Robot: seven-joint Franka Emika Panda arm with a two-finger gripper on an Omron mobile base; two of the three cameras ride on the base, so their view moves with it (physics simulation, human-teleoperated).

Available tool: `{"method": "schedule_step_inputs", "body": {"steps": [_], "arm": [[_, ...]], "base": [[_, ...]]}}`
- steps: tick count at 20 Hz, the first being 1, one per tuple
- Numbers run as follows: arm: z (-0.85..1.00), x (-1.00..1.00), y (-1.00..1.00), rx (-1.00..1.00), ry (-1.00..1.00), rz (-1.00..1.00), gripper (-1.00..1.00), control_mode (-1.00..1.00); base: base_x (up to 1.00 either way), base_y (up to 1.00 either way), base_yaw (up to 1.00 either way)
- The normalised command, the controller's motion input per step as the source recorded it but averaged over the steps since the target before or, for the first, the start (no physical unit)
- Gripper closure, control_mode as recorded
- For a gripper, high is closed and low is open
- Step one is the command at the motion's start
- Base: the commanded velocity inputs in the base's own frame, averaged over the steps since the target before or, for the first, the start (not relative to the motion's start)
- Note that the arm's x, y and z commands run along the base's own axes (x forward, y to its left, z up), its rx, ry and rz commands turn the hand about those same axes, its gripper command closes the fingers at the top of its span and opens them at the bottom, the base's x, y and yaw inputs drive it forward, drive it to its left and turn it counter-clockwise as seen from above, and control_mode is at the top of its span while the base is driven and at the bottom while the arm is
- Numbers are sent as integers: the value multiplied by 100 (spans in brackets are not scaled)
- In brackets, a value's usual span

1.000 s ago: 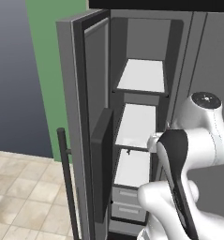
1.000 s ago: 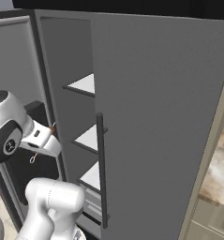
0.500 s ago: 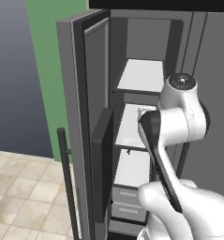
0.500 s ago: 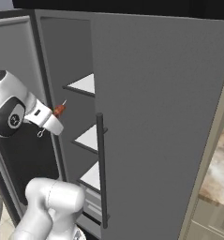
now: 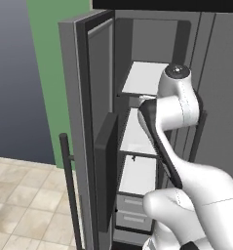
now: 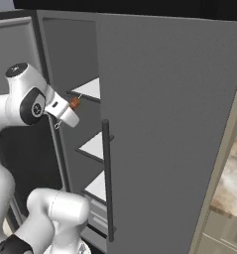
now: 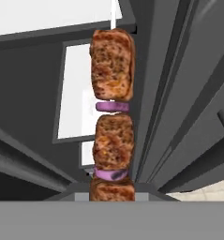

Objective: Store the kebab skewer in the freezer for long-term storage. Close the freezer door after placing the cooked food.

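Skewer [image 7: 112, 112]: clamped in gripper [image 6: 70, 108], apparently around its middle, tip near a white shelf [image 6: 90, 89]. Freezer door [image 5: 91, 117]: wide open.

My gripper [image 6: 70, 106] sits just in front of the freezer [image 5: 142, 122] opening, level with its upper shelf [image 6: 90, 89]. The kebab skewer [image 7: 112, 112] sticks out from my gripper toward the freezer interior, tip near that shelf's front edge. Middle shelf [image 5: 137, 134] and lower shelf [image 5: 137, 173] are below it, drawers [image 5: 132, 212] under those. The freezer door [image 5: 91, 122] stands swung out left of the freezer; the other fridge door [image 6: 164, 124] is to the freezer's right.
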Motion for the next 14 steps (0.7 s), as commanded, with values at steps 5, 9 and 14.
{"method": "schedule_step_inputs", "body": {"steps": [5,9,14], "arm": [[16,50,-6,8,-4,0,100,-100],[12,59,0,1,-9,0,100,-100],[24,52,0,0,-10,0,100,-100]], "base": [[0,0,0],[0,0,0],[0,0,0]]}}
